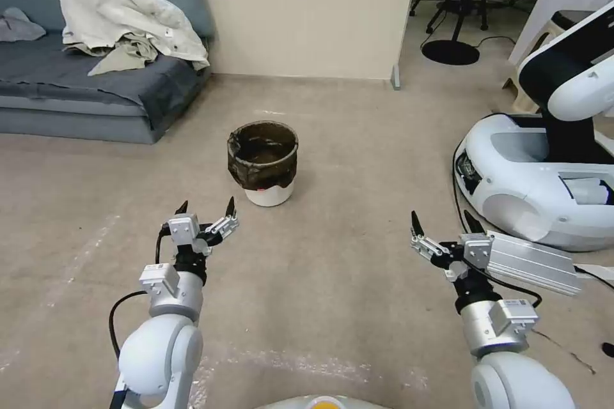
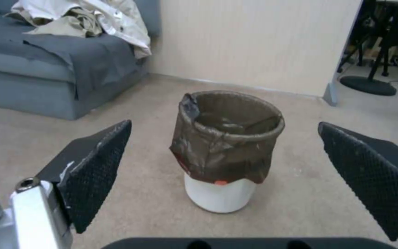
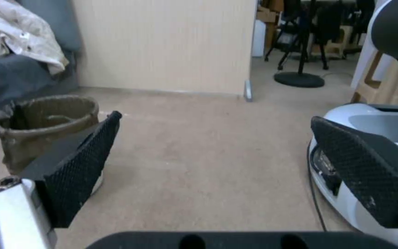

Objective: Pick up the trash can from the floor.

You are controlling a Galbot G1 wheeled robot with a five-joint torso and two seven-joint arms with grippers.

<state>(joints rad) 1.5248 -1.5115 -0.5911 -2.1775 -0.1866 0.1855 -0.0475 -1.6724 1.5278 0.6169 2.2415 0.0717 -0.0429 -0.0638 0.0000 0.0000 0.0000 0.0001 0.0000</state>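
Trash can [image 1: 263, 163], small round white plastic with a slippery brown bag, stands upright on the beige floor [image 1: 332, 160] beyond the spread-open left gripper [image 1: 206, 210]; probably light, best pinched at its rim.

Your trash can [image 1: 263, 163], small white round bin, dark brown bag over rim, upright on the beige floor [image 1: 332, 294]

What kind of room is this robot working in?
Probably a lab or office dressed up as a living room: a grey sofa draped with clothes, a bare partition wall, tripod stands behind, and another robot's base parked nearby.
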